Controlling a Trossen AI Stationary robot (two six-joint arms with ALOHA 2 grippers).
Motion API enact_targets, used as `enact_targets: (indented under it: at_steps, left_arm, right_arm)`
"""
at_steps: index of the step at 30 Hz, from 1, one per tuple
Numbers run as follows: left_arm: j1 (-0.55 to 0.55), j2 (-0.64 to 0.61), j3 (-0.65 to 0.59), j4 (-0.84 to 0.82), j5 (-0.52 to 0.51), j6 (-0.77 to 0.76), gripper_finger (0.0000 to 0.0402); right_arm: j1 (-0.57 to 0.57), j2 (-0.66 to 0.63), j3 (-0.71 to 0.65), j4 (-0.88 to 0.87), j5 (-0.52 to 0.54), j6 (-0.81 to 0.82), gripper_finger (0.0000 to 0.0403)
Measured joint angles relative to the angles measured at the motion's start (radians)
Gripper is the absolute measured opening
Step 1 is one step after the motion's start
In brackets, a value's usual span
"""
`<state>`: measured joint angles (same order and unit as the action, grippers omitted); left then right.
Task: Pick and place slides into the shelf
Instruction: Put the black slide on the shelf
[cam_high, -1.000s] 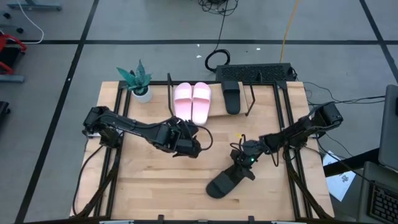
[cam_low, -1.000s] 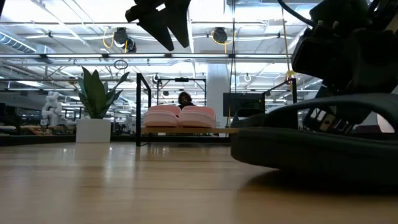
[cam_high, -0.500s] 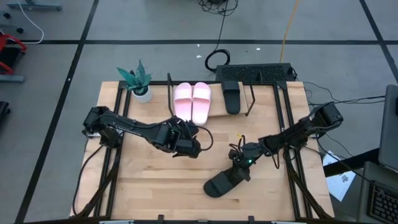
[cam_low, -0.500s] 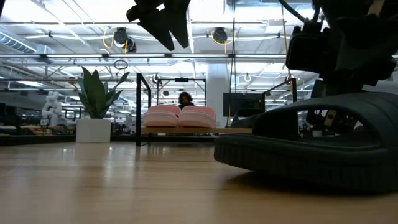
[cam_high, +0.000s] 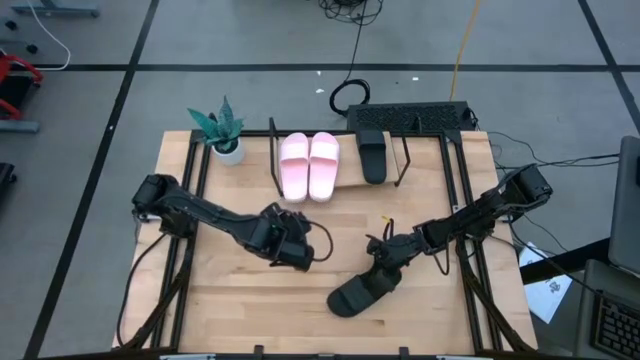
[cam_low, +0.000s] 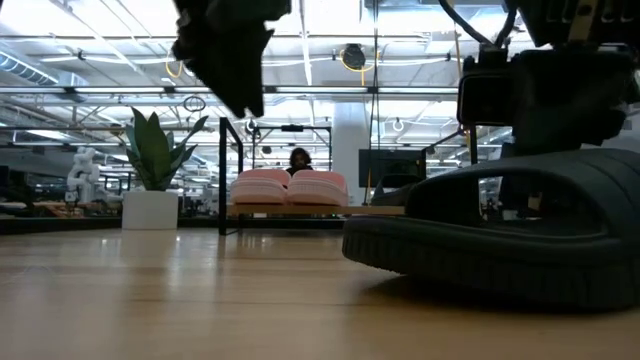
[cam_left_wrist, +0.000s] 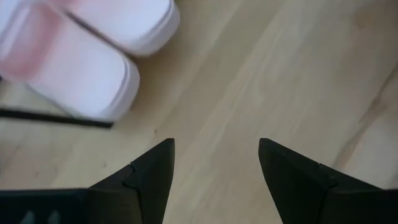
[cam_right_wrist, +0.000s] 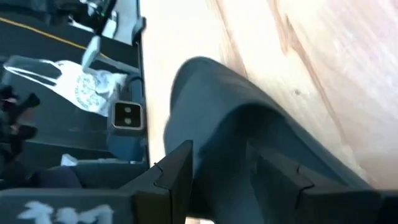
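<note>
One black slide (cam_high: 355, 295) is held slantwise just above the tabletop near its near edge and fills the right of the low view (cam_low: 500, 240). My right gripper (cam_high: 384, 262) is at the slide's far-right end, part open around its strap. The pale pink pair (cam_high: 310, 165) and the second black slide (cam_high: 373, 158) rest with their soles on the shelf (cam_high: 345, 185) at the far edge. My left gripper (cam_high: 300, 252) hangs open above bare wood mid-table, and its wrist view shows the pink pair's ends (cam_left_wrist: 93, 68). My right gripper holds the black slide by its wide strap (cam_right_wrist: 208, 102), at the slide's far-right end. One finger (cam_right_wrist: 177, 171) is outside the strap and the other (cam_right_wrist: 273, 174) seems to reach into the opening under it. The fingers slant down from the right. The sole looks to be a little above the table.
A small potted plant (cam_high: 225, 135) stands at the far left corner, beside the shelf's black wire end frame (cam_high: 272, 150). The other end frame (cam_high: 404, 160) stands right of the black slide. Bare wood lies between the two arms and along the near left.
My right gripper has drawn the black slide a short way toward the table's near-left, and it now looms nearer in the low view. My left gripper has pulled back from the shelf toward the near edge, still open.
</note>
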<state>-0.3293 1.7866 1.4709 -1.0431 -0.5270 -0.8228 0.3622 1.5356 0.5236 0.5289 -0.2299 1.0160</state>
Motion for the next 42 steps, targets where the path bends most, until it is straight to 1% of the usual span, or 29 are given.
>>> enact_targets:
  at_steps: [3,5,9,17,30,36,42]
  left_arm:
    - [-0.018,0.0,-0.039,0.001,0.0,-0.052,0.0237]
    - [-0.03,0.0,-0.057,0.002,0.0,-0.069,0.0237]
    - [-0.047,0.0,-0.077,0.001,0.004,-0.081,0.0237]
    - [-0.054,0.0,-0.078,0.001,0.004,-0.069,0.0237]
    - [-0.054,0.0,-0.078,0.001,0.003,-0.05,0.0237]
    - [-0.054,0.0,-0.078,0.001,0.003,-0.05,0.0237]
    - [-0.053,0.0,-0.077,0.001,0.003,-0.05,0.0237]
  right_arm:
    - [0.0,0.0,0.001,0.024,0.004,0.027,0.0141]
    - [0.0,0.0,0.001,0.006,0.022,0.031,0.0141]
    - [-0.006,0.0,0.001,-0.039,0.024,0.031,0.0141]
    - [-0.023,0.0,0.001,-0.023,0.048,0.036,0.0141]
    - [-0.022,0.0,0.001,-0.097,0.048,0.058,0.0141]
    - [-0.021,0.0,0.001,-0.053,0.047,0.067,0.0141]
    - [-0.01,0.0,0.0,-0.048,0.045,0.072,0.0141]
